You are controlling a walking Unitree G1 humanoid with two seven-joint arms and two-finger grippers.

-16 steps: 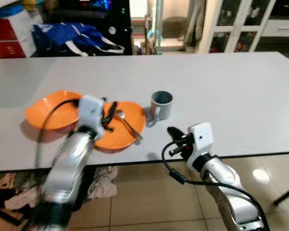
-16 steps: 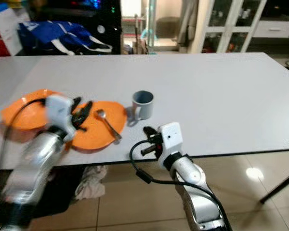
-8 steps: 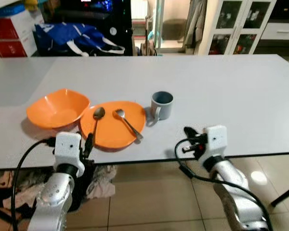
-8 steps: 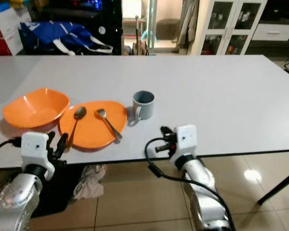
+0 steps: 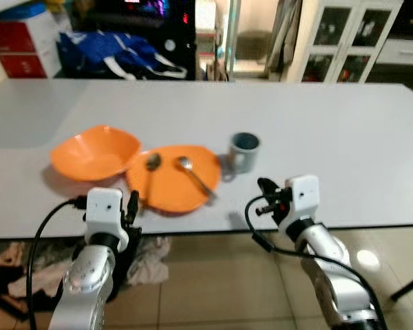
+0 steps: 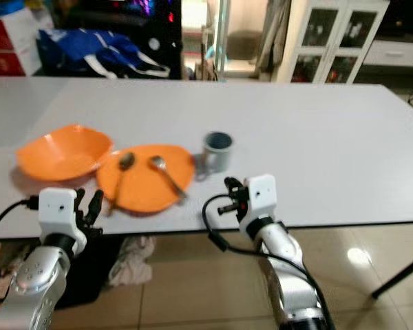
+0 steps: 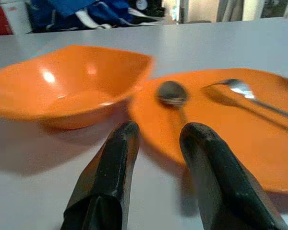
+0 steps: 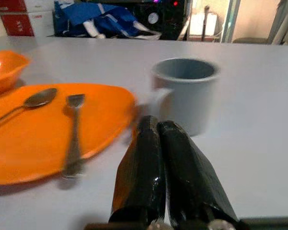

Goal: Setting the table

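Observation:
An orange bowl (image 5: 95, 151) sits on the grey table (image 5: 330, 124), touching an orange plate (image 5: 175, 180) to its right. On the plate lie a spoon (image 5: 151, 165) and a second silver utensil (image 5: 196, 176). A grey mug (image 5: 244, 152) stands just right of the plate. My left gripper (image 5: 132, 204) is at the table's front edge, below the plate's near-left rim. In the left wrist view it (image 7: 161, 132) is open and holds nothing, facing the spoon (image 7: 172, 93). My right gripper (image 5: 265, 186) is at the front edge near the mug (image 8: 185, 93), shut and holding nothing.
Blue bags (image 5: 124, 51) and red and white boxes (image 5: 24, 45) stand beyond the table's far edge. A white glass-door cabinet (image 5: 344, 38) is at the back right. Crumpled cloth (image 5: 148, 258) lies on the tiled floor under the table.
A second ago my left gripper was over the plate. It has since pulled back to the table's front edge, and the spoon now lies on the plate. The camera has shifted slightly.

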